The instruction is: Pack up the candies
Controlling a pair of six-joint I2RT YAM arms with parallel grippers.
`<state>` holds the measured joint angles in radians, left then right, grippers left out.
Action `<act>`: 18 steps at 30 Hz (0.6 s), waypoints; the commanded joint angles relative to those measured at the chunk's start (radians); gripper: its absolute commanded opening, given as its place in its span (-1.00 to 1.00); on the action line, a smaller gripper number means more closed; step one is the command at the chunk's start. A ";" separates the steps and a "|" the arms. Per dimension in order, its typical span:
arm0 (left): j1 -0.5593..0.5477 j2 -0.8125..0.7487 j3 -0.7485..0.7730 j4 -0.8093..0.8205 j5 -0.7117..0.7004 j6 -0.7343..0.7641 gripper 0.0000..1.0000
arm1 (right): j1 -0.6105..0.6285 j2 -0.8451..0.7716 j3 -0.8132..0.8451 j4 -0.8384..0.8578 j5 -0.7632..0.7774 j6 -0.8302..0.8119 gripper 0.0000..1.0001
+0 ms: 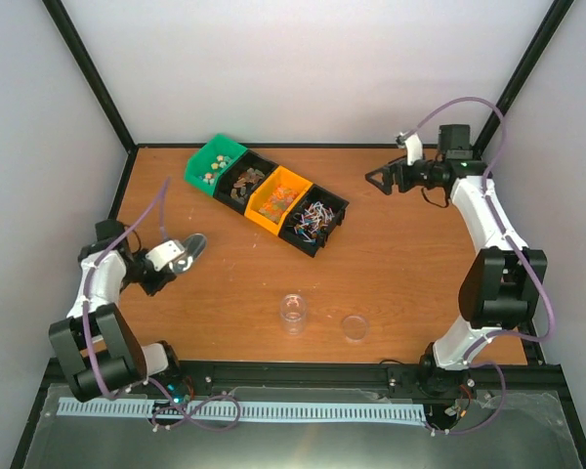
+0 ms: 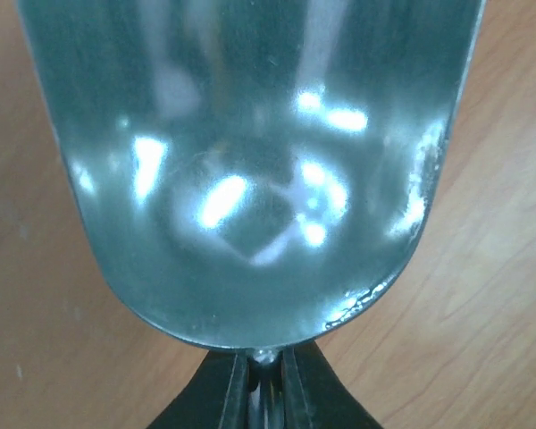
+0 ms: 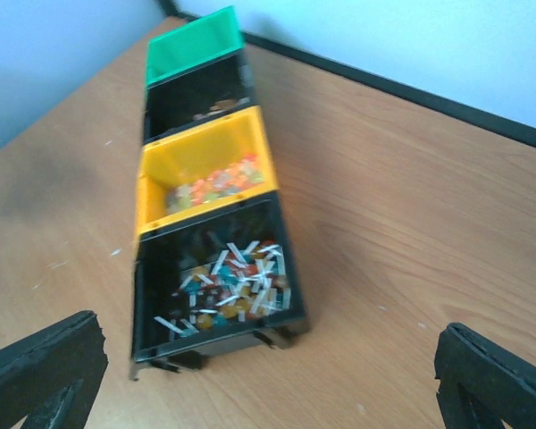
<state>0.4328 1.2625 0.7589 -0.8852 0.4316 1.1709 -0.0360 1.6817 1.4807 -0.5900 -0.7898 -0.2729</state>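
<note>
The candies lie in a row of four bins at the back: small round ones in the green bin [image 1: 213, 164], brownish lumps in a black bin [image 1: 244, 184], orange-red pieces in the orange bin [image 1: 280, 198] [image 3: 216, 183], thin wrapped ones in the near black bin [image 1: 313, 219] [image 3: 234, 280]. A clear jar [image 1: 293, 312] stands open at the front middle with nothing inside. My left gripper [image 1: 161, 262] is shut on the handle of the silver scoop [image 1: 189, 249] [image 2: 250, 161], whose bowl is empty. My right gripper [image 1: 383, 179] is open and empty, right of the bins.
The jar's clear lid [image 1: 355, 326] lies flat to the right of the jar. Black frame posts and white walls close in the wooden table [image 1: 400, 264] at the back and sides. A black rail runs along the near edge.
</note>
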 commanded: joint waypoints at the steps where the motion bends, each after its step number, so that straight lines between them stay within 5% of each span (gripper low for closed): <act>1: -0.152 -0.047 0.100 -0.179 0.070 0.076 -0.98 | 0.095 -0.013 0.028 -0.046 -0.057 -0.144 0.97; 10: -0.551 -0.006 0.256 -0.238 0.028 -0.159 -0.98 | 0.340 -0.044 0.028 -0.111 -0.060 -0.329 0.90; 18: -0.781 0.055 0.342 -0.205 -0.001 -0.316 -0.98 | 0.530 -0.026 0.020 -0.082 -0.044 -0.357 0.65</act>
<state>-0.2794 1.2922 1.0309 -1.0843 0.4328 0.9600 0.4015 1.6749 1.4933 -0.6781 -0.8459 -0.5869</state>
